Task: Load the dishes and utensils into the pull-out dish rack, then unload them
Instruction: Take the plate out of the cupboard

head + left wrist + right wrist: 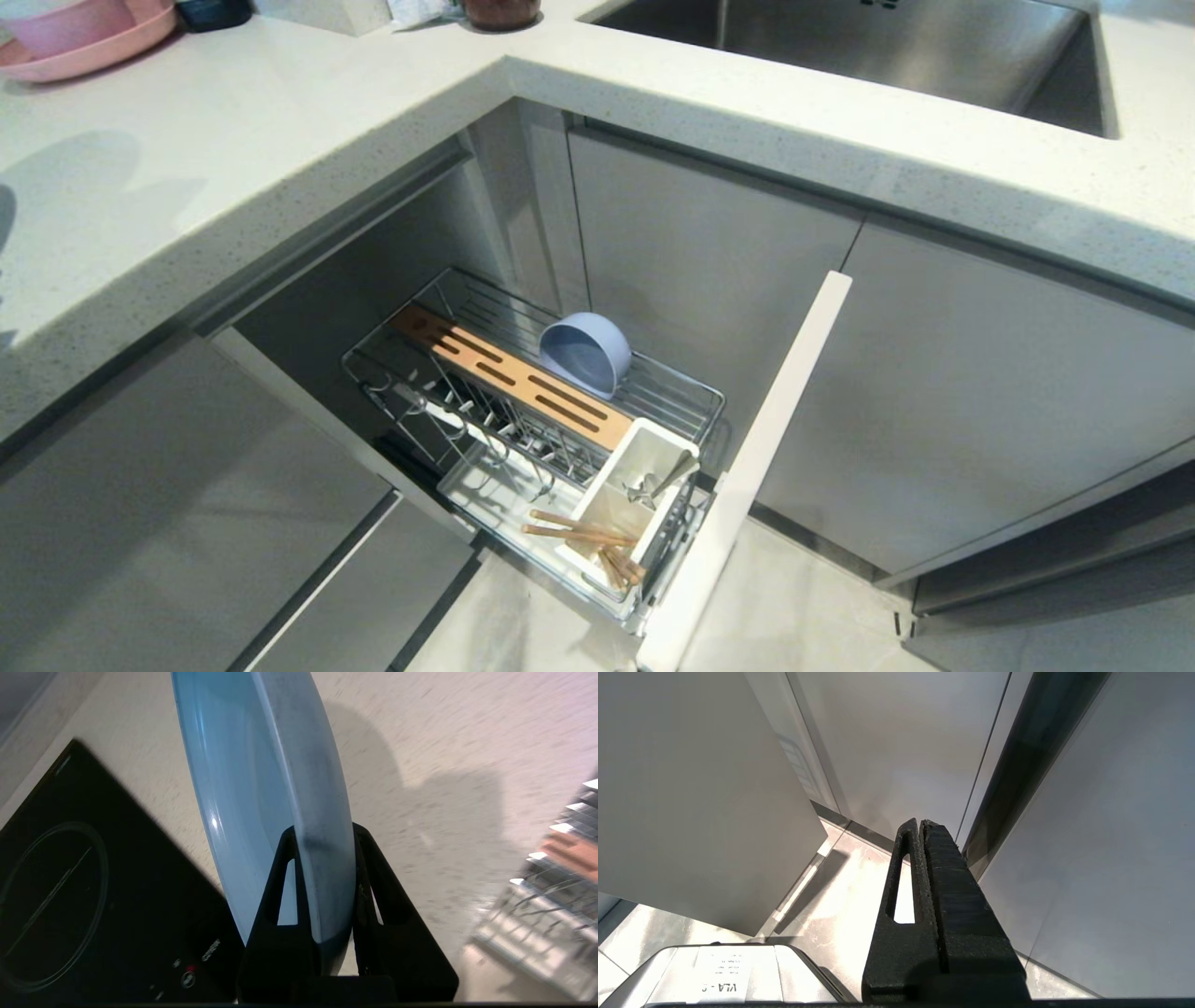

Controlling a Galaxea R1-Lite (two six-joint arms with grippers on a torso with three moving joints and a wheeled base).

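Our left end effector (322, 835) clamps the wide pale blue matte plate (261, 788) on edge above the speckled white table (444, 765); our right end effector (920, 823), fingers pressed together, hangs parked.

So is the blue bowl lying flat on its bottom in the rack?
No, the blue bowl stands on its edge on the wire rack, its hollow turned toward the wooden strip beside it.
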